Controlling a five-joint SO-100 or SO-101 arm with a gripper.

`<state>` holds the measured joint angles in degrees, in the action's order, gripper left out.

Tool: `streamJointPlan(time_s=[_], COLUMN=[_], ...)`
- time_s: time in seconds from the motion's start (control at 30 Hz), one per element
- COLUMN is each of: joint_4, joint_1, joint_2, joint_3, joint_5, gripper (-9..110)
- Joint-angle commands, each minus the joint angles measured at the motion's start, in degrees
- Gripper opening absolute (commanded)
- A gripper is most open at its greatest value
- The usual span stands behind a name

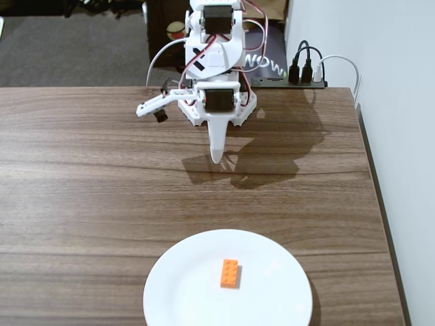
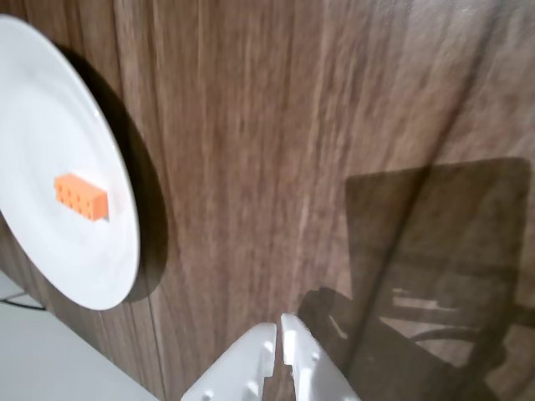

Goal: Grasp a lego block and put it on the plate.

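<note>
The orange lego block (image 1: 230, 273) lies flat near the middle of the white plate (image 1: 183, 285) at the front edge of the table. In the wrist view the block (image 2: 81, 196) sits on the plate (image 2: 50, 100) at the far left. My white gripper (image 1: 216, 157) hangs at the back of the table near the arm's base, far from the plate, pointing down. In the wrist view its tips (image 2: 278, 327) meet with nothing between them. It is shut and empty.
The wooden table (image 1: 81, 197) ends at the right beside a white wall (image 1: 408, 136). A power strip with plugs (image 1: 306, 71) sits behind the table at the back right. The arm's base (image 1: 217, 61) stands at the back middle.
</note>
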<state>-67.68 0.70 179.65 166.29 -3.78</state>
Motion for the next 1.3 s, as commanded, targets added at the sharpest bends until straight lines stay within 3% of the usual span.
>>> streamJointPlan(time_s=[0.0, 1.27], joint_4=[-1.5, -5.0], joint_1=[0.3, -0.2], joint_2=[2.4, 8.9], joint_3=[-0.1, 1.1], joint_5=[0.5, 0.1], gripper=[0, 0])
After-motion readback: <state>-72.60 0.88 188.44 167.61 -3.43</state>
